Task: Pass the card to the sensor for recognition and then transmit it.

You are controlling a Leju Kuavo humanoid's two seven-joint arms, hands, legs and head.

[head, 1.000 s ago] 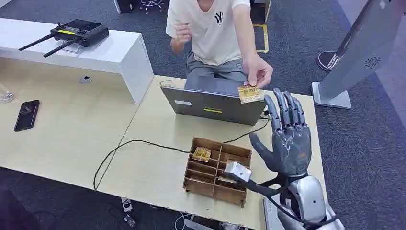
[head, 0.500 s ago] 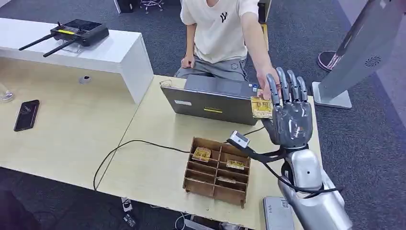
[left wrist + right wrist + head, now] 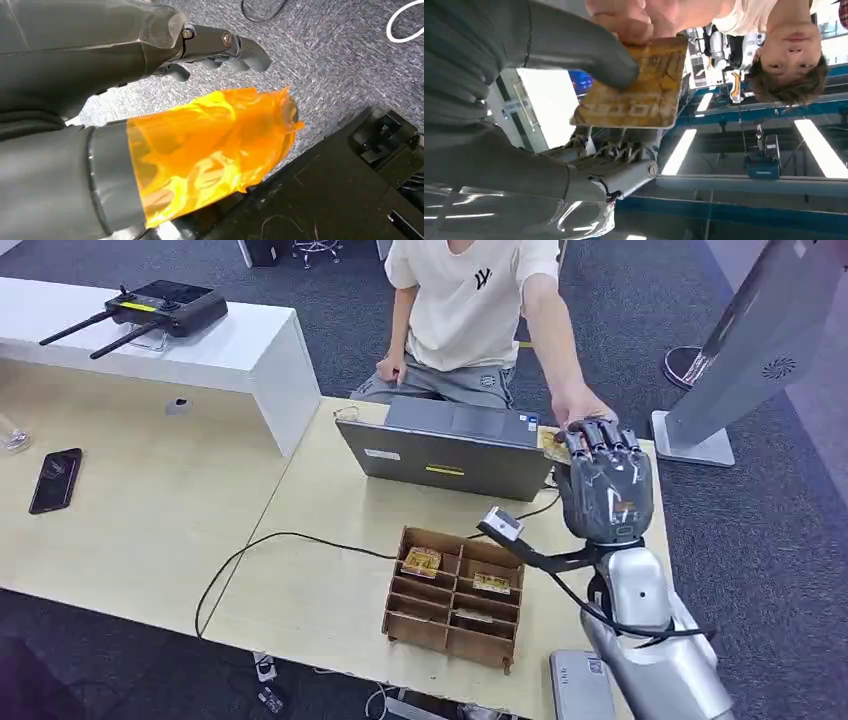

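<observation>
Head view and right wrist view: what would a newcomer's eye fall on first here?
The right hand, raised past the laptop, meets a person's hand over a yellow card that both touch. Nearer on the table stands a wooden divided box with more cards in it.

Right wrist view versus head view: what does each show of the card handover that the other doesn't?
Right wrist view alone: the right hand's thumb pressed on the card's face, the person's fingers still pinching its far edge.

Head view alone: the handover takes place above the table's far right corner, beside the laptop, with more cards in the wooden organizer.

Both: the card held between the right hand and the person's hand.
</observation>
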